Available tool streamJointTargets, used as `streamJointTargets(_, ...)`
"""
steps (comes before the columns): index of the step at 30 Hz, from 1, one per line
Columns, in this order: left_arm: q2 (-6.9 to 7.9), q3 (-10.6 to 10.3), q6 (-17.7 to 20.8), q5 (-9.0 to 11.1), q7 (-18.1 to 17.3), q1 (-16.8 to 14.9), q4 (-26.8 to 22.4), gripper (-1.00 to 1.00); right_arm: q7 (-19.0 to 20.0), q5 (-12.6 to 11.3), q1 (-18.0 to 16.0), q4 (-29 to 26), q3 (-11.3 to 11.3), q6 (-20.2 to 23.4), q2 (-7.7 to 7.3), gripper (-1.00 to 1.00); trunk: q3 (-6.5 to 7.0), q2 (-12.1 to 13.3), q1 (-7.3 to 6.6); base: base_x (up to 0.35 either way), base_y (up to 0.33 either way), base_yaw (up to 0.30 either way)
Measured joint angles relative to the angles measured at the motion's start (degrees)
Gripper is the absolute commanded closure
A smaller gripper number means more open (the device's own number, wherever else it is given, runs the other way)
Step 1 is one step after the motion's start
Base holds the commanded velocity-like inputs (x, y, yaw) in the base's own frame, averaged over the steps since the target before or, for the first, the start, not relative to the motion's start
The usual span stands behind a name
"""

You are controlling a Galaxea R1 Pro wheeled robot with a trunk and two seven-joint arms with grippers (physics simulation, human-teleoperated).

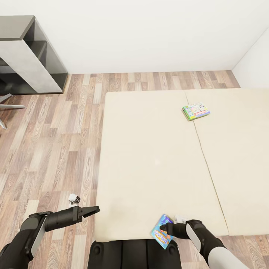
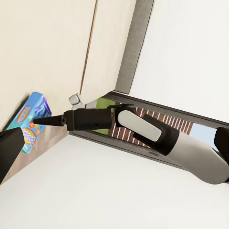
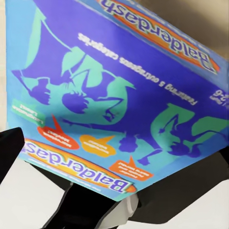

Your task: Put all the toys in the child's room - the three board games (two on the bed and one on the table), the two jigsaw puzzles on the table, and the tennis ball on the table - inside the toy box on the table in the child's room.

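A light blue board game [image 1: 161,232] marked "Balderdash" hangs tilted at the near edge of the bed [image 1: 149,157], and my right gripper [image 1: 167,228] is shut on its edge. In the left wrist view the same blue box [image 2: 27,125] shows with my right gripper [image 2: 42,120] pinching it. Its cover [image 3: 114,95] is close up in the right wrist view. A green-edged board game [image 1: 196,111] with a white colourful cover lies flat further back on the beige mattress. My left gripper [image 1: 93,211] hovers open over the floor beside the bed's near left corner, holding nothing.
Wood-plank floor [image 1: 48,149] runs along the left of the bed. A low dark grey desk with a white panel [image 1: 30,56] stands against the white wall at the back left, with chair legs [image 1: 7,108] below it. The mattress has a seam [image 1: 205,157] down its right half.
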Motion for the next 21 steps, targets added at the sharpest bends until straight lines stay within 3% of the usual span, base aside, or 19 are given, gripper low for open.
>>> streamJointTargets(21, -0.01, 0.0, 0.0, 0.0, -0.02, 0.0, 0.0, -1.0, 2.07, 0.0, 0.0, -0.15, 0.0, -0.06, 0.3, -1.0, 0.0, 0.0, 0.0, 0.0, 0.0, 0.0)
